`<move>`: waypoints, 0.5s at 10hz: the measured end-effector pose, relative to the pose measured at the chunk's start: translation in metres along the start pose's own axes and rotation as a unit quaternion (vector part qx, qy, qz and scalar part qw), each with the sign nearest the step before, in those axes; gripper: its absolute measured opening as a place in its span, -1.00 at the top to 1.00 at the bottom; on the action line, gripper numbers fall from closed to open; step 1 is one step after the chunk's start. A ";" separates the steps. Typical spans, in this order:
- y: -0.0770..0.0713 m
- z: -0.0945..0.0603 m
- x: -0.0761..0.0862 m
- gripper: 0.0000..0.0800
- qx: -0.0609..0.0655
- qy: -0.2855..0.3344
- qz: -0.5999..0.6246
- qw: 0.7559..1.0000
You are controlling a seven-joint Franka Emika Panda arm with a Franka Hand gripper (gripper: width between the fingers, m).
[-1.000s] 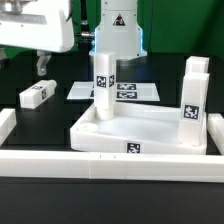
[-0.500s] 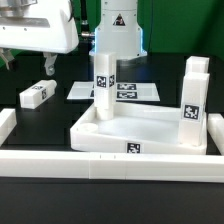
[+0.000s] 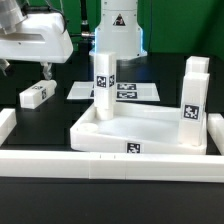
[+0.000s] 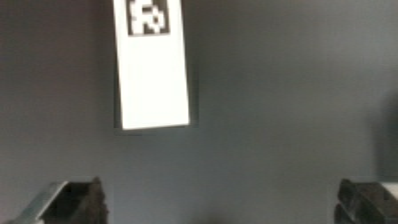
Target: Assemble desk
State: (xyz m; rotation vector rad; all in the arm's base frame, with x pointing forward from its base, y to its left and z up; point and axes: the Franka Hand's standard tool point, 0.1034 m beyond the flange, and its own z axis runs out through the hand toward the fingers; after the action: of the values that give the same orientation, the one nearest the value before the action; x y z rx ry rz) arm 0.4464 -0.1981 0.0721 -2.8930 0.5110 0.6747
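Observation:
The white tray-like tabletop [image 3: 140, 128] lies in the middle of the table. Three leg blocks stand upright on it: one at its far left corner [image 3: 102, 82] and two at its right side [image 3: 195, 72] [image 3: 190, 110]. A fourth leg block [image 3: 35, 95] lies flat on the black table at the exterior view's left; in the wrist view it [image 4: 151, 70] lies ahead of the jaws with its tag at the far end. My gripper [image 3: 28, 68] [image 4: 222, 205] hangs above and just in front of this loose leg, open and empty.
The marker board [image 3: 135, 92] lies behind the tabletop. A long white border rail [image 3: 110, 165] runs along the front, and another rail end [image 3: 5, 125] stands at the exterior view's left. The robot's base [image 3: 118, 30] is at the back.
The arm has moved a little lower, closer over the loose leg. The furniture parts have not moved.

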 end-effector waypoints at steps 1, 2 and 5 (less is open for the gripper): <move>0.000 0.001 0.001 -0.62 -0.001 -0.011 0.000 1.000; 0.000 0.002 0.002 -0.62 -0.001 -0.011 0.000 1.000; 0.015 0.008 0.005 -0.62 -0.040 -0.013 -0.073 0.996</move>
State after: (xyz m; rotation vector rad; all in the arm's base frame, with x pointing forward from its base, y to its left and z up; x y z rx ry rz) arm 0.4419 -0.2115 0.0623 -2.9554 0.2725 0.7249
